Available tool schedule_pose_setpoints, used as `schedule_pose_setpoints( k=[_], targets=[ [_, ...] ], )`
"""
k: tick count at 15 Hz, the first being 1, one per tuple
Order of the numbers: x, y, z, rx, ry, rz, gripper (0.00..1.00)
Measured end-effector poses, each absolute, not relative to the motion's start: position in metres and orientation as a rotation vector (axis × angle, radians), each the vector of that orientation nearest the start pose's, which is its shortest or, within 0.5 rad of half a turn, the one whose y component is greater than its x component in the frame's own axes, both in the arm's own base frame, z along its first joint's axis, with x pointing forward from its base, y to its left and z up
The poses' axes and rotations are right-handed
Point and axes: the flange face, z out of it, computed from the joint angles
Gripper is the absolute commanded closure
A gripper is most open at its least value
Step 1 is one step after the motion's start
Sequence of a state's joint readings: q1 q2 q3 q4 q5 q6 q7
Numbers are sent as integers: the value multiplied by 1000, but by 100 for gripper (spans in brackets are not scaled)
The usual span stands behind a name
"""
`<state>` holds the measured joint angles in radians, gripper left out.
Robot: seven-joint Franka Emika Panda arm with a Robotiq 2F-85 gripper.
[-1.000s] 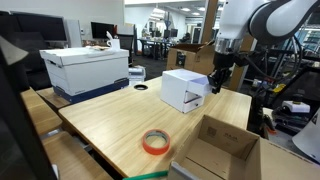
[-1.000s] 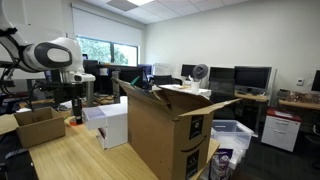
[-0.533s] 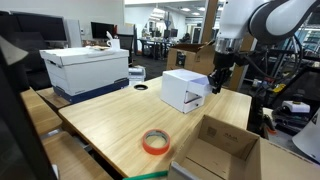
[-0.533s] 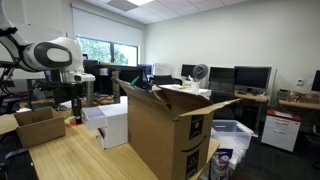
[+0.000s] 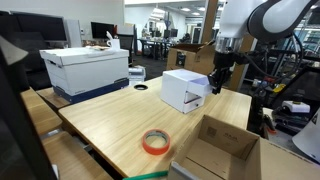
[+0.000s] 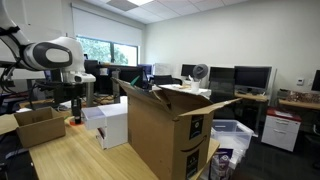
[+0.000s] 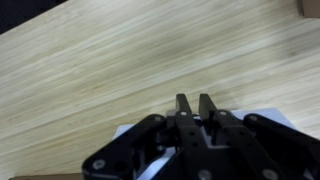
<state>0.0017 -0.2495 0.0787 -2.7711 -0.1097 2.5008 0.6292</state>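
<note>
My gripper [image 5: 217,82] hangs well above the wooden table [image 5: 110,115], at the right-hand side of a small white box [image 5: 185,90]. In the wrist view the two black fingers [image 7: 184,103] stand almost together over bare wood, and the gripper [image 7: 194,100] is closed on the front edge of the box's top drawer. A white corner of the box [image 7: 128,131] shows under the gripper body. In an exterior view the gripper [image 6: 78,108] sits beside the same white box [image 6: 112,122]. An orange tape roll [image 5: 154,142] lies flat near the table's front edge.
An open cardboard box [image 5: 222,150] stands at the front right corner. A large white bin with a white lid [image 5: 85,68] stands at the back left. A tall open carton [image 6: 165,130] fills the foreground of an exterior view. Office desks lie behind.
</note>
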Motion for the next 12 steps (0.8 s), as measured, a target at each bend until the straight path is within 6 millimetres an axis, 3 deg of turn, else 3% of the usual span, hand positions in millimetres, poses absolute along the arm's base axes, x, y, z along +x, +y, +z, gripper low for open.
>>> schedule_pose_setpoints(
  k=[12],
  targets=[
    [377,17,281,-3113,710,33,93]
  ],
)
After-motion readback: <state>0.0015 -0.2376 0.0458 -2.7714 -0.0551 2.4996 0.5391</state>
